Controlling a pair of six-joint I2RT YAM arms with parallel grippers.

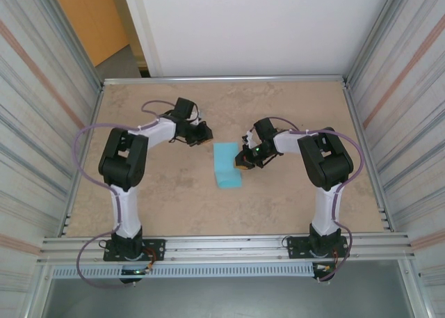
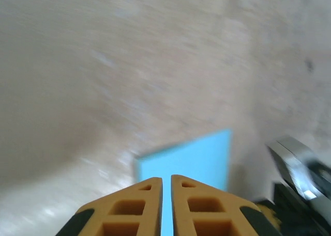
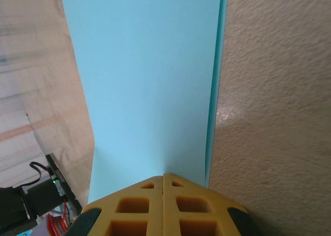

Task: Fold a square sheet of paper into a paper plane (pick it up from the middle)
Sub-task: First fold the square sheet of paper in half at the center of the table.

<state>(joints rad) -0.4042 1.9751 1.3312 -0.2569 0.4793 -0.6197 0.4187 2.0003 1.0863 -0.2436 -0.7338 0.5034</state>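
Observation:
The square sheet of paper (image 1: 227, 165) lies on the table as a light-blue rectangle folded in half. Its two layers show along one long edge in the right wrist view (image 3: 150, 81). My right gripper (image 1: 243, 166) is shut, and its orange fingertips (image 3: 164, 175) meet over the paper's right edge, with it gripped between them. My left gripper (image 1: 207, 138) hovers just behind and left of the paper. Its fingers (image 2: 166, 179) are shut to a thin slit with nothing between them, and the paper (image 2: 191, 158) shows beyond them.
The beige table (image 1: 292, 207) is boxed in by corrugated side walls (image 1: 407, 123) and a metal rail (image 1: 222, 247) along the near edge. Part of the right arm (image 2: 300, 174) shows at the edge of the left wrist view.

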